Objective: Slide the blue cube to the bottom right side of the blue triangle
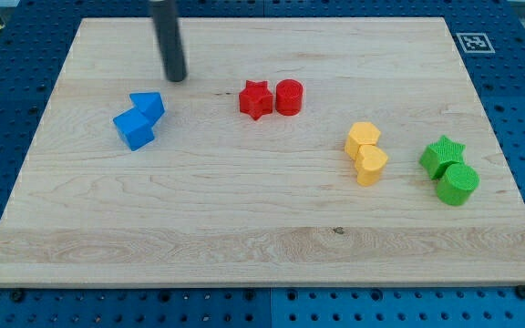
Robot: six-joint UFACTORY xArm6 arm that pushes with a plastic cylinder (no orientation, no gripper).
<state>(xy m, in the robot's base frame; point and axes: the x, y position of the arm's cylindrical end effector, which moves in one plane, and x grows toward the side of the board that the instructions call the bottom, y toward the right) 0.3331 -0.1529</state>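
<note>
Camera view: wooden counter (262, 246) with blocks in pairs. Blue cube (134, 129) toward the view's left, touching the blue triangle (148, 105), but sitting at its lower left, not lower right. So basically nothing done yet, still needs shoving round to the other side. My tip (175, 76) just above the triangle toward the view's top, near but not touching either blue block. No claw here at all, just a bare rod, holding nothing. Red, yellow and green pairs well apart on the right, out of the way.
</note>
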